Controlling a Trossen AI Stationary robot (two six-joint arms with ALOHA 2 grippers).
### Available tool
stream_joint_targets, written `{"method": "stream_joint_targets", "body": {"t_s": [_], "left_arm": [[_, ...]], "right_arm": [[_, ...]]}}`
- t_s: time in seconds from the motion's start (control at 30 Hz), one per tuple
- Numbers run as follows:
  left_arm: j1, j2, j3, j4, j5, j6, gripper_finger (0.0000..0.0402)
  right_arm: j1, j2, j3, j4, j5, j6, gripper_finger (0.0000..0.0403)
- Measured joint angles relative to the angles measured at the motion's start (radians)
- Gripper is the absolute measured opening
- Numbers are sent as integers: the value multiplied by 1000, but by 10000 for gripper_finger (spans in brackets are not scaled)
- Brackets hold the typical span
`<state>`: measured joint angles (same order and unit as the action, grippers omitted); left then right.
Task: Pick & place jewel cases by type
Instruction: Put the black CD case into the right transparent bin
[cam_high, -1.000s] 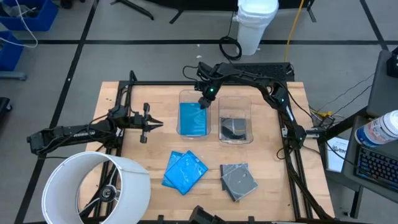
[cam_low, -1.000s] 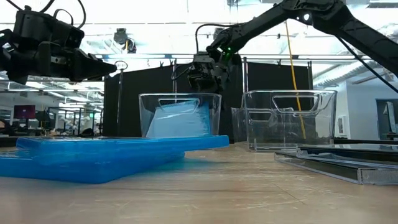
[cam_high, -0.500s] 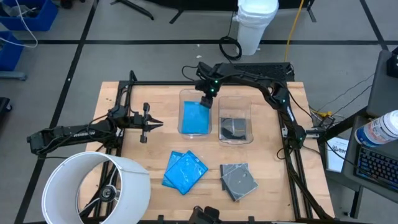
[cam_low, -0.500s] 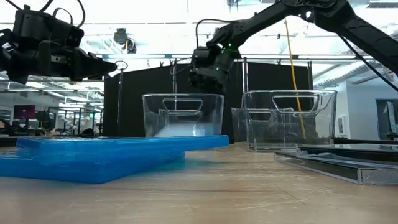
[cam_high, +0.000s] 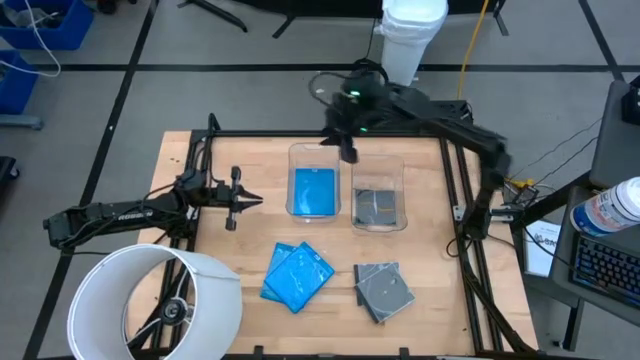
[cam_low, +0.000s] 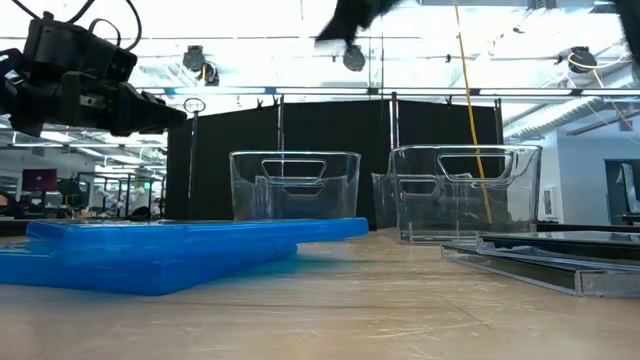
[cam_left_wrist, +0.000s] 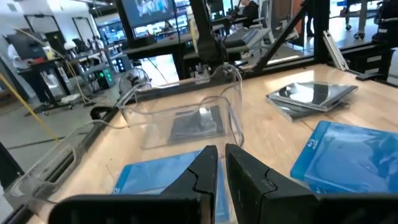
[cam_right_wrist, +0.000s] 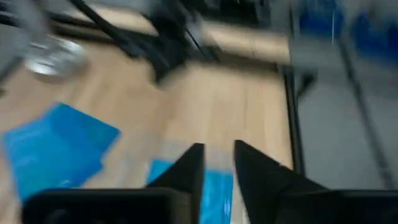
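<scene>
The right gripper (cam_high: 347, 152) is hovering above the bins at upper centre, jaws narrowly parted and empty. One blue jewel case (cam_high: 314, 190) is lying in the left bin (cam_high: 293, 152) (others on the worktop (cam_high: 440, 290)). The left gripper (cam_high: 250, 200) is waiting at centre left, jaws nearly closed

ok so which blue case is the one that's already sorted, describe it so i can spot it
Look at the two clear bins standing side by side at the far middle of the wooden table. The left bin holds one blue jewel case lying flat on its floor. Unlike the blue stack loose on the table nearer the front, it sits inside a bin.
</scene>
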<state>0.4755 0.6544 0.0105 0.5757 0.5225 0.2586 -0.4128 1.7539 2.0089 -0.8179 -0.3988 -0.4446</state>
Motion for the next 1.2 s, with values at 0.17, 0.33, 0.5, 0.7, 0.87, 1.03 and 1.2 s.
{"method": "stream_joint_targets", "body": {"t_s": [0.17,0.33,0.5,0.7,0.87,1.03,1.2], "left_arm": [[0,0,0,-43,-1,1,42],[0,0,0,-57,-1,-3,42],[0,0,0,-57,-16,-21,42],[0,0,0,-58,-80,-51,42],[-5,0,0,-49,-97,-99,42],[-65,0,0,-49,-152,-142,30],[-130,0,24,-73,-201,-227,6]], "right_arm": [[108,-271,-247,155,-69,23,10],[255,-578,-727,469,34,154,2],[367,-827,-1262,929,155,299,1],[381,-975,-1651,1271,287,436,1],[382,-1020,-1779,1414,333,472,1],[408,-1022,-1846,1520,419,483,1],[435,-1021,-1895,1526,429,460,1]]}}
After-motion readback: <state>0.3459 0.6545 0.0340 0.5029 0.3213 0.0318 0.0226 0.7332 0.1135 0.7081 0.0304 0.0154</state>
